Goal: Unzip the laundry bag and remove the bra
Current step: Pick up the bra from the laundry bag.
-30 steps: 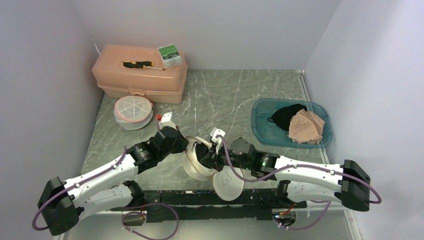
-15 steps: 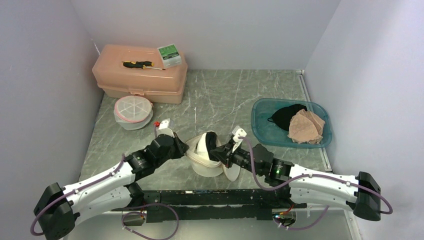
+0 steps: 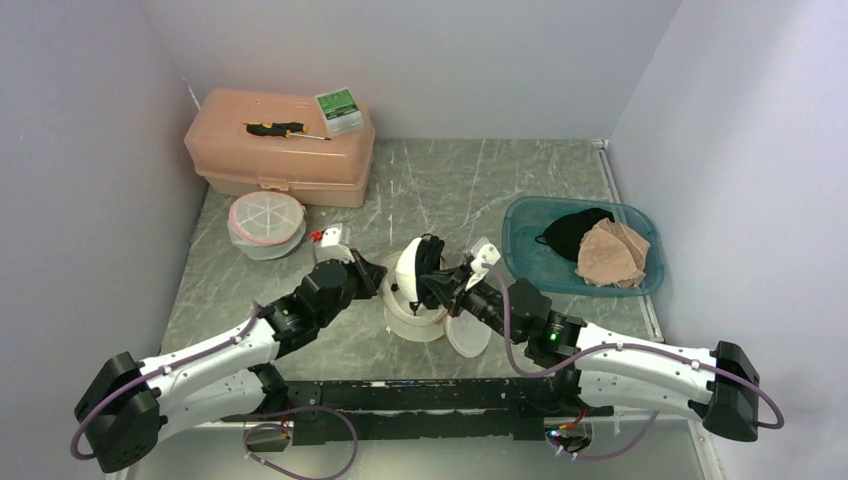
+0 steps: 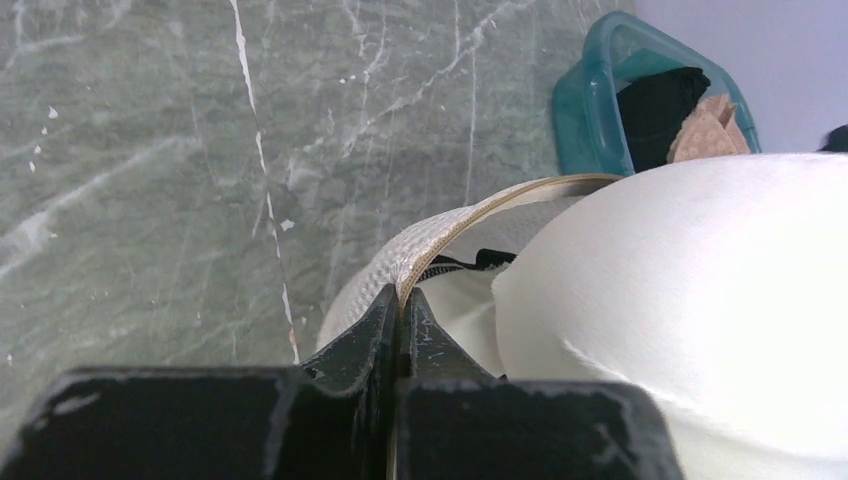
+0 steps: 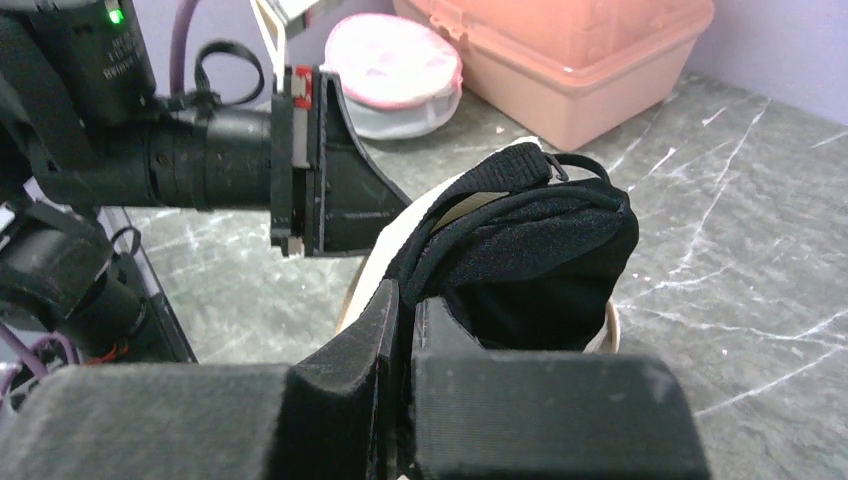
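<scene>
The white round laundry bag [image 3: 414, 322] lies unzipped at the table's middle, its lid hanging down at the right. My left gripper [image 3: 372, 280] is shut on the bag's beige rim [image 4: 470, 215], with its fingertips [image 4: 385, 310] pinched on the tape. From the right, my right gripper [image 3: 447, 285] is shut on the black bra [image 3: 429, 262]. In the right wrist view the bra [image 5: 540, 260] bulges out of the bag just past that gripper [image 5: 405, 295].
A pink toolbox [image 3: 280, 150] with a screwdriver and a green box on it stands at the back left. A second round bag with a pink rim [image 3: 266, 222] sits before it. A teal bin [image 3: 523, 262] at the right holds black and beige garments.
Both grippers and the bag have moved away from the arm bases toward the table's middle. The bra's white cup has come upright out of the bag and more of the black bra shows.
</scene>
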### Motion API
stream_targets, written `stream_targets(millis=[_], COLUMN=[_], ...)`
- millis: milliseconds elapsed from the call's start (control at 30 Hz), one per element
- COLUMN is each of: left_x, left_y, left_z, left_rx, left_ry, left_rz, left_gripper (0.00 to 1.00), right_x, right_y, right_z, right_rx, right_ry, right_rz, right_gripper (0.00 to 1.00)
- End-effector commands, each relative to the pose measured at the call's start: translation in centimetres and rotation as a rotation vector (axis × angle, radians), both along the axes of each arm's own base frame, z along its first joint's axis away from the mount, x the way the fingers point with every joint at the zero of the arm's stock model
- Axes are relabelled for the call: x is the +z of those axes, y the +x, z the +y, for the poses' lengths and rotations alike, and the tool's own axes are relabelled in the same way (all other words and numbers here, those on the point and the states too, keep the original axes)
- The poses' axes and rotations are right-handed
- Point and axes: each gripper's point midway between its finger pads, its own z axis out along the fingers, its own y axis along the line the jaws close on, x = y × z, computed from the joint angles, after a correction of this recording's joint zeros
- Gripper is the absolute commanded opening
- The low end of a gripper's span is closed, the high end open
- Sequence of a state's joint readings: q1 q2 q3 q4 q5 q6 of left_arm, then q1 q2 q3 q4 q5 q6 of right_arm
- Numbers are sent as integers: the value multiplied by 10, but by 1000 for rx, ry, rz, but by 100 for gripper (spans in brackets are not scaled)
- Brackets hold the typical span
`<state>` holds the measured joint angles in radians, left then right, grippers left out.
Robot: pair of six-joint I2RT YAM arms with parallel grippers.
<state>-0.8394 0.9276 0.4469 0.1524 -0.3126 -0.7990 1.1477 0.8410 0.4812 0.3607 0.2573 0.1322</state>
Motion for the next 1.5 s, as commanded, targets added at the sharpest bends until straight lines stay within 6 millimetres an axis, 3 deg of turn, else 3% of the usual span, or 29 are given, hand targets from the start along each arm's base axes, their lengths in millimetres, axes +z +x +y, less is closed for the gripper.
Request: stream_targets(millis=[0,200,433,633,933,1067,1233,1467], left_x=[24,-10,-10,-14,-13,-15,-13,-17], left_y=[16,4,-3,-6,-6,-7,-6,-10], left_z=[-5,4,9,11,14,17,19,20], left_rx=[26,31,27,24,36,41,53,54], left_ry=[-6,19,8,48,67,93,100,76], left_rz=[-85,-3,13,54,68,78,87,97], left_gripper=[3,3,7,15,14,15,15,16], right_x=[48,20,-3,-2,38,33,8,-40], right_y=[9,2,-2,13,32,32,24,4], right_z=[-1,-11,-16,-12,-29,-35,-19,26], right_rx=[-23,-2,-1,-64,-188,-194,-126,-6], right_ry=[131,125,74,-27,-206,-340,-420,-492], right_rz=[-67,15,67,80,39,58,114,187], right_gripper=[0,0,0,0,0,0,0,0])
